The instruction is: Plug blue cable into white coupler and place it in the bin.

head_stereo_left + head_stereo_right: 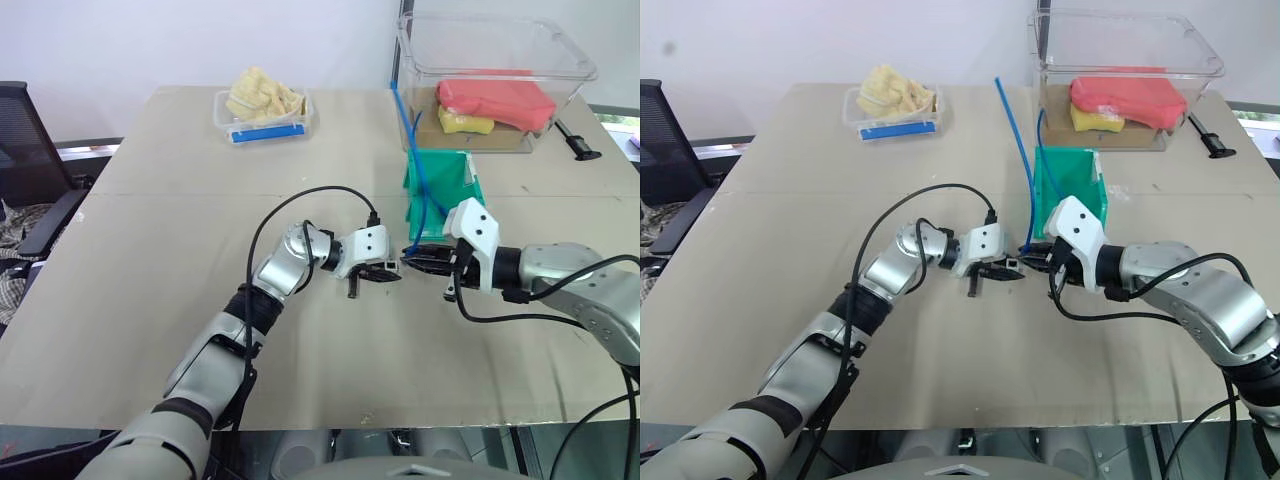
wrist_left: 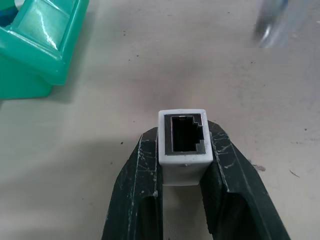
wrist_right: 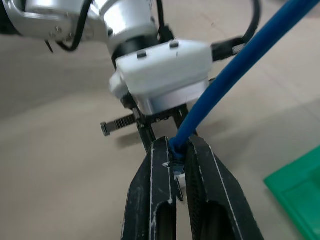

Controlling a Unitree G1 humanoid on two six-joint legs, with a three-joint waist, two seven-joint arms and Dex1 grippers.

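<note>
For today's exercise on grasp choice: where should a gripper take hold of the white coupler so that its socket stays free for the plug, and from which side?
Grip the white coupler across its two flat side walls, coming from the back end. The left gripper holds it this way: the dark socket faces outward, unblocked, toward the blue cable in the right gripper.

A plain white wall (image 1: 200, 40) runs behind the far edge of the wide beige rectangular tabletop (image 1: 150, 250), well beyond the pincers. A black office chair (image 1: 30, 170) stands off the table's left side, far to the left of both pincers. Even, soft light covers the whole surface.
</note>
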